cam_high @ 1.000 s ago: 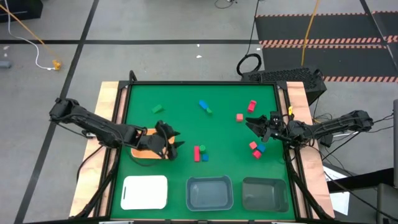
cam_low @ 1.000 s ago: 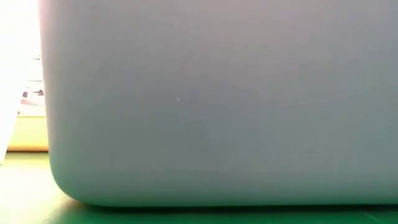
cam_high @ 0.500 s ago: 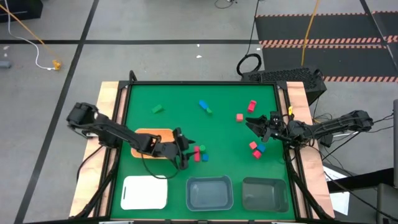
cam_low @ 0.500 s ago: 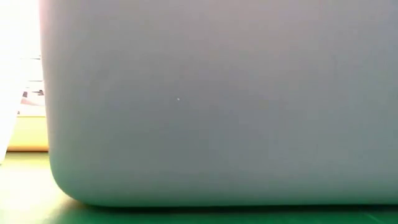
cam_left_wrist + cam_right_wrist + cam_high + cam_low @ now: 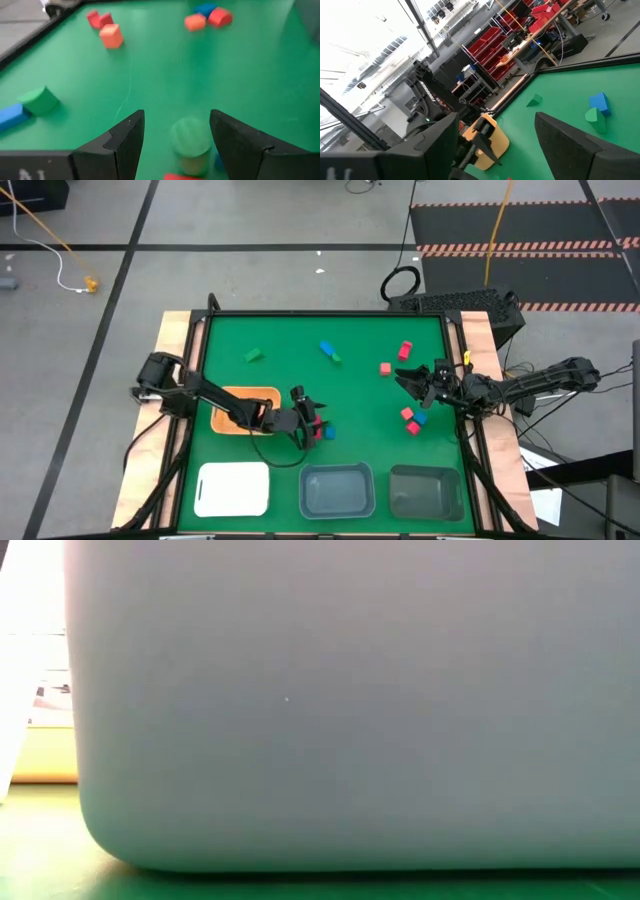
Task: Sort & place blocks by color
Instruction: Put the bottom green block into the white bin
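Reaching out over the green mat (image 5: 290,345), your left gripper (image 5: 312,418) sits at the small cluster of blocks near the mat's middle front, just beyond the grey tray (image 5: 337,490). Its fingers are spread apart, and in the left wrist view a green block (image 5: 189,137) stands upright between them, with no finger touching it as far as you can see. A sliver of red block (image 5: 182,176) shows just below the green one, and a bit of blue beside it.

From there the left arm runs back across the orange tray (image 5: 228,401) to its base at the table's left edge.

Your right gripper (image 5: 412,381) hovers near the mat's right edge with its fingers parted and nothing between them. Just beside it, toward the front, lie two red blocks (image 5: 408,414) and a blue block (image 5: 421,418). Farther back you have two more red blocks (image 5: 404,350) and (image 5: 385,367).

Near the mat's far middle a blue bar (image 5: 326,347) touches a small green piece (image 5: 336,358). Another green block (image 5: 252,355) lies alone toward the far left.

Along the front edge stand a white tray (image 5: 233,488), the grey tray and a darker grey tray (image 5: 427,491). The low view is filled by a tray wall (image 5: 340,700), so you get nothing of the blocks from it.
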Action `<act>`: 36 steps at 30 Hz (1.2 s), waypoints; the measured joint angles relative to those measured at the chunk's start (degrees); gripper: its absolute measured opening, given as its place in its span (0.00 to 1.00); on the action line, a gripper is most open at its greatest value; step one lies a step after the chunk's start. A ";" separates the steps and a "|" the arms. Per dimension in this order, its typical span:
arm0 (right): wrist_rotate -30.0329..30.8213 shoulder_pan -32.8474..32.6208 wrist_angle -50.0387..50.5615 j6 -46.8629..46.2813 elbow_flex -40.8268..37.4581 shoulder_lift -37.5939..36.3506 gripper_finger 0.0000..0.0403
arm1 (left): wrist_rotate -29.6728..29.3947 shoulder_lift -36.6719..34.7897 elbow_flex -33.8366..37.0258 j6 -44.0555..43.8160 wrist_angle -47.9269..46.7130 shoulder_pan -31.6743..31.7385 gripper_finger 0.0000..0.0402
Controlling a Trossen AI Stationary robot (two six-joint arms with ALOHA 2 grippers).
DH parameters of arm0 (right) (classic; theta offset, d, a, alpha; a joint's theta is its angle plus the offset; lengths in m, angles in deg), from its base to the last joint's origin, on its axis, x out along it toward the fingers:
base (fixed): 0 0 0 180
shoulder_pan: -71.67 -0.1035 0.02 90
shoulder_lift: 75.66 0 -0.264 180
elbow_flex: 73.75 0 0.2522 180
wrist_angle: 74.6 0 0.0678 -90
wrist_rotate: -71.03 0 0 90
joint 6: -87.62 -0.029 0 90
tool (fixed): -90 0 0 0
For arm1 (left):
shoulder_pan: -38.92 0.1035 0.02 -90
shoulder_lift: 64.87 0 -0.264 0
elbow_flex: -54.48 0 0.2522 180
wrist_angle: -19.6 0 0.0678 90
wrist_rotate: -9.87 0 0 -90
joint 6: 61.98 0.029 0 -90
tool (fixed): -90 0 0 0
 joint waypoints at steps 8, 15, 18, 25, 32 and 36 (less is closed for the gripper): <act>0.00 -0.01 0.00 0.07 0.01 0.01 0.63 | 1.58 1.06 -0.09 -1.06 0.87 1.14 0.57; -0.01 0.00 0.00 0.03 0.01 0.00 0.63 | 1.77 1.23 0.00 -2.55 2.49 1.16 0.57; -0.01 -0.01 -0.02 0.00 0.00 0.01 0.63 | 1.98 0.27 0.11 -2.06 2.97 1.16 0.57; -0.01 -0.02 -0.01 0.01 -0.01 0.01 0.63 | 2.25 -1.43 0.09 -1.78 2.32 0.92 0.57; -0.01 0.00 0.00 0.06 0.01 -0.01 0.63 | 3.58 -0.91 0.09 -2.59 0.42 0.90 0.57; -0.01 0.00 -0.01 0.05 0.00 -0.01 0.63 | 3.63 -0.93 0.07 -3.14 -1.20 1.16 0.57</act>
